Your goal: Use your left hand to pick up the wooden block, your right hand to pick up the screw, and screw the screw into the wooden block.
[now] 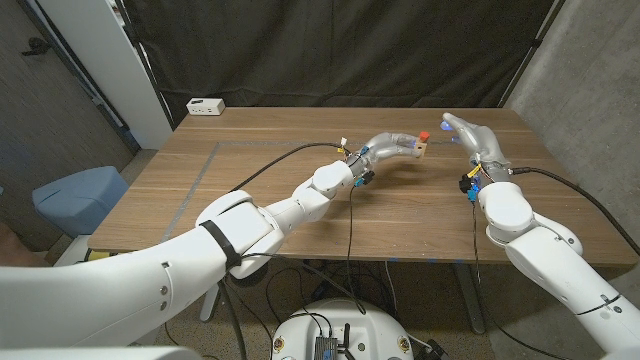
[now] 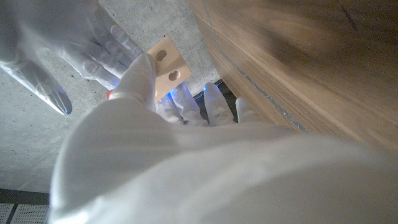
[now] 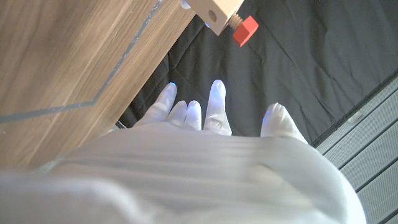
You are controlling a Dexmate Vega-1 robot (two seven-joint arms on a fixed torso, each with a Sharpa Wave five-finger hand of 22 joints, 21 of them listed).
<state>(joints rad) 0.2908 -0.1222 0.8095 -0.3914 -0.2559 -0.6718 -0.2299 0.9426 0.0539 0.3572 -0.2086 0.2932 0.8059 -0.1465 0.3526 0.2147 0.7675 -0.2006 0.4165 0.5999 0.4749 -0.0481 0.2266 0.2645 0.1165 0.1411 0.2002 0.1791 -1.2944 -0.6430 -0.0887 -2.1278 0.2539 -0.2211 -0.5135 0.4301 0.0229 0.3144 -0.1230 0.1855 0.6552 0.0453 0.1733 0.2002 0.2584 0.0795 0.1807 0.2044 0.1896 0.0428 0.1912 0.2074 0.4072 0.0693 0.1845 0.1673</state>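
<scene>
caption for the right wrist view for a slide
Right hand open, fingers spread, apart from the pale wooden block with the red-headed screw already seated in it.

One wooden block [image 1: 421,149], held up in the left hand [image 1: 392,146], with two round holes seen in the left wrist view. One red-headed screw [image 1: 424,135], seated in the block's top, just beside the right hand [image 1: 474,138]. Two robot hands. One table [image 1: 250,190]. One white power strip [image 1: 206,107], well away from both hands.
</scene>
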